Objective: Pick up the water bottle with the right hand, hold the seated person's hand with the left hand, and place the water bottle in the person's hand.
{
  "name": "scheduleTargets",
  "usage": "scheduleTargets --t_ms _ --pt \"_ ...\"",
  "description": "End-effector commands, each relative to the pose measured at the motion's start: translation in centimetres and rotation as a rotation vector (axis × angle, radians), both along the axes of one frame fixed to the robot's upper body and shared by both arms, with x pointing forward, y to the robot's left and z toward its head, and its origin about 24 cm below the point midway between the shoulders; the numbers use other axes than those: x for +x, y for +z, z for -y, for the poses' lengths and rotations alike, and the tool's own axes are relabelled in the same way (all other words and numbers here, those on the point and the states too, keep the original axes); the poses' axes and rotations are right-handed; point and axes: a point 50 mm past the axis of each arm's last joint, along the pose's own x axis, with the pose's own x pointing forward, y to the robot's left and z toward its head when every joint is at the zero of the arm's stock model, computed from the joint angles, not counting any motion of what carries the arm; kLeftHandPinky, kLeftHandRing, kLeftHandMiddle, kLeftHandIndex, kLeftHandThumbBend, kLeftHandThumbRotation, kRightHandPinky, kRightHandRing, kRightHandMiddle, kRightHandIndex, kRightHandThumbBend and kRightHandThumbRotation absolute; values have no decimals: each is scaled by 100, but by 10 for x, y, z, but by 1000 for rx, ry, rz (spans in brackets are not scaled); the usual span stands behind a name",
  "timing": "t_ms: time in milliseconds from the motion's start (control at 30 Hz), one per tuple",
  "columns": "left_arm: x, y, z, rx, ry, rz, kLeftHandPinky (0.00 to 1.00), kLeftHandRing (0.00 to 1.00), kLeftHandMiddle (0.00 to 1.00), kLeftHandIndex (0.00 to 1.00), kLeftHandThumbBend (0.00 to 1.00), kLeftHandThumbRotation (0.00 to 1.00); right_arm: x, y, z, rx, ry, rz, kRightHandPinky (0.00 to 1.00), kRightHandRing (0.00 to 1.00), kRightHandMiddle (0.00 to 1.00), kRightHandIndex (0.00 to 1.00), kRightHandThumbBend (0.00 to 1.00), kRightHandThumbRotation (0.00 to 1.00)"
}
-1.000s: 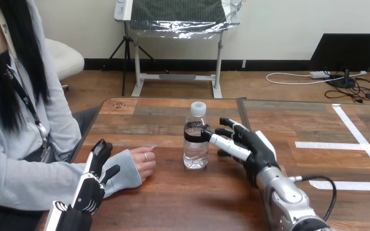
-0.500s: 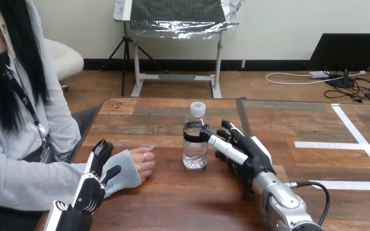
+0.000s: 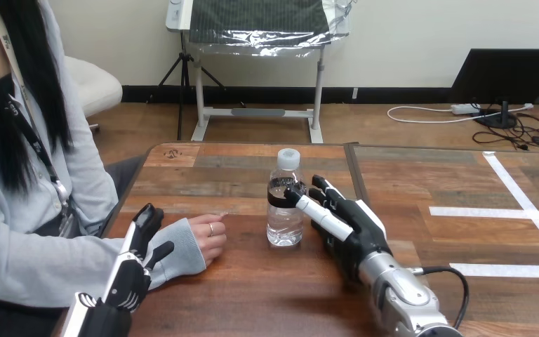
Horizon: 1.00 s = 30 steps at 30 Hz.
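Observation:
A clear water bottle (image 3: pixel 285 199) with a white cap and a dark label band stands upright near the middle of the wooden table (image 3: pixel 253 295). My right hand (image 3: pixel 344 223) is just right of it, fingers straight and spread, the thumb tip in front of the label. The person's hand (image 3: pixel 208 237) rests on the table to the left of the bottle, loosely curled, in a grey sleeve. My left hand (image 3: pixel 136 263) lies over that sleeve at the wrist, fingers straight and pointing away from me; it is not curled round the wrist.
White tape lines (image 3: pixel 526 210) mark the table's right part. The person's torso and arm fill the left side. Bare table lies in front of the bottle.
My right hand and forearm have shifted slightly left towards the bottle, and the thumb is still in front of its label. The bottle, the person's hand and my left hand have stayed put.

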Motion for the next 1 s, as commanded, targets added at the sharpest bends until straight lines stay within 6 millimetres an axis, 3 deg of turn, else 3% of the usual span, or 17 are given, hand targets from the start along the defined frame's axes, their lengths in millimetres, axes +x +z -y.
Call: scheduleTargets --t_ms 0,967 --pt "14 12 0 -2 -13 84 91 100 100 100 100 56 8 12 -10 15 16 60 100 100 100 100 100 50" --pt "5 11 -7 12 -9 97 93 100 100 100 100 58 4 7 -32 -11 14 15 98 100 100 100 100 53"
